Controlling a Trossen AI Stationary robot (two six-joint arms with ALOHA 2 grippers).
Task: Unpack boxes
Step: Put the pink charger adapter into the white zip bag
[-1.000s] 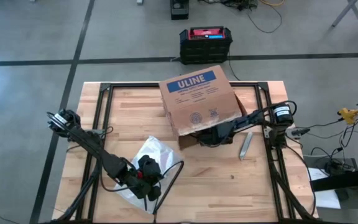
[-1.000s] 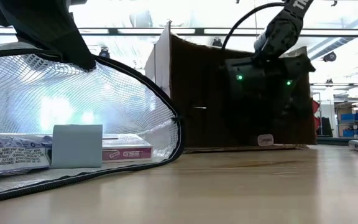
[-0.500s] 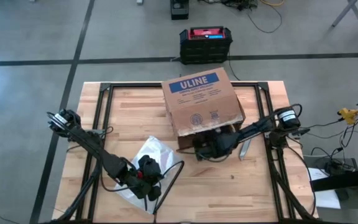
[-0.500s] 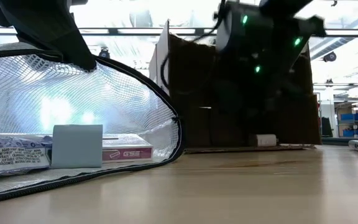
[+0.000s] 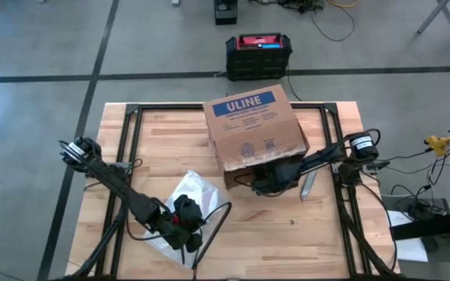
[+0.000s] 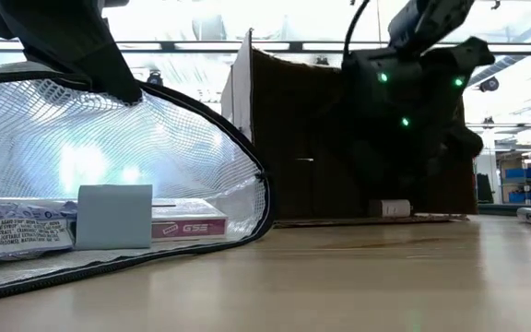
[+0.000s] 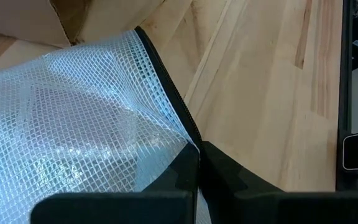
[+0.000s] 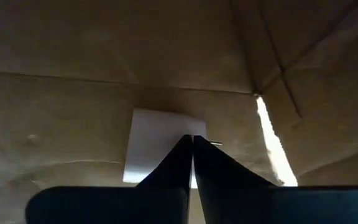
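**Two hands closed: one on the mesh bag, one inside the tipped cardboard box**

Two dark arms are at work on your pale wooden plank surface (image 5: 287,234). Your brown corrugated cardboard shipping box with the blue "ULINE" label (image 5: 252,125) lies on the far middle part of the surface, tipped so that its labelled panel faces up and its opening faces the near edge. In the low view the box (image 6: 293,138) rises as a dark wall behind the arm.

Your right hand (image 8: 191,163) reaches into the box from the near side, its two fingers pressed together with nothing between them. Just ahead of the fingertips, a white rectangular card or label (image 8: 160,143) lies on the inner cardboard wall; a bright slit of light shows at a seam beside it. From above, the right arm runs from the right edge of the surface to the box mouth.

Your left hand (image 7: 197,163) sits at the near left, its fingers clamped on the black-trimmed edge of a clear mesh-reinforced plastic bag (image 5: 180,195). In the low view the bag (image 6: 81,148) holds small flat packets (image 6: 187,226).

A slim grey metallic strip (image 5: 308,182) lies on the surface just right of the box. On the floor beyond the surface stands a black-and-red case (image 5: 258,53).
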